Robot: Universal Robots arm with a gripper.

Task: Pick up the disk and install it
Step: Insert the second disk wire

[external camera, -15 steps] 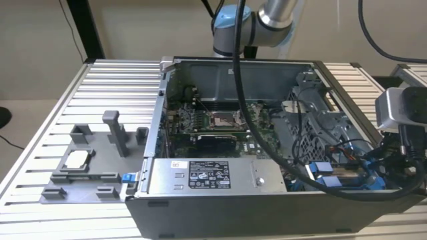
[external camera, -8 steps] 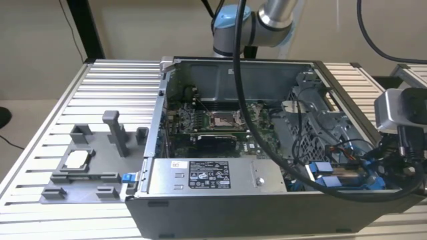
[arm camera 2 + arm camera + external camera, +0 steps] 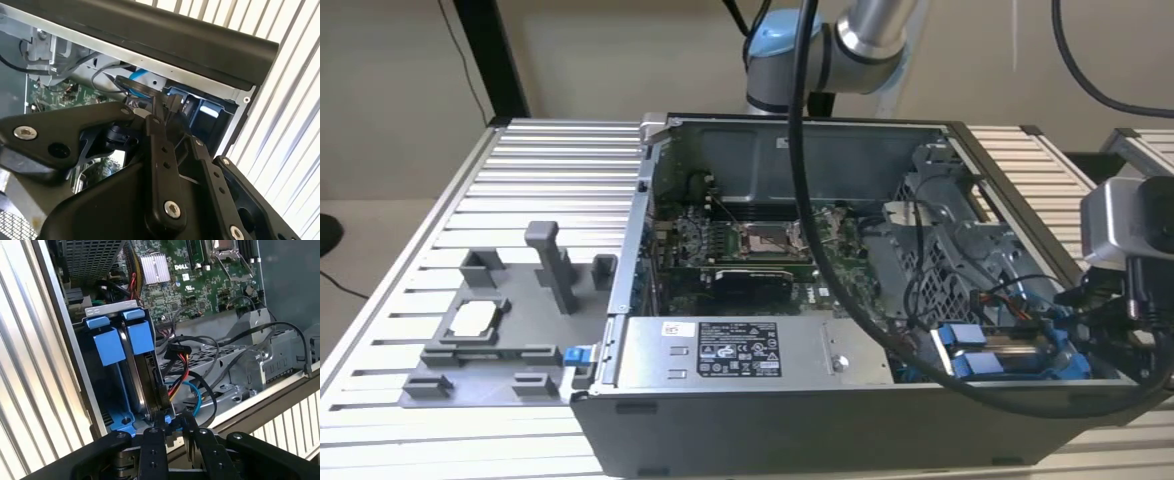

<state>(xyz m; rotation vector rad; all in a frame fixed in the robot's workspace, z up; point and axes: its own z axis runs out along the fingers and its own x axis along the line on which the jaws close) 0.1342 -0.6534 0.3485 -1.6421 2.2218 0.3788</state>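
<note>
Gripper [image 3: 169, 421] grips disk [image 3: 150, 382] edge in blue bay [image 3: 112, 385]

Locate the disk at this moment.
The disk stands on edge in the blue drive bay at the computer case's corner on the exterior view's right, beside the cables, just ahead of the end effector.

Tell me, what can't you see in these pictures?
1. Disk label: in the first wrist view, the disk stands edge-on between blue brackets.
2. Hand: in the first wrist view, cut off by the picture's edge.
3. Drive bay: in the exterior view, cables partly cover it.
</note>
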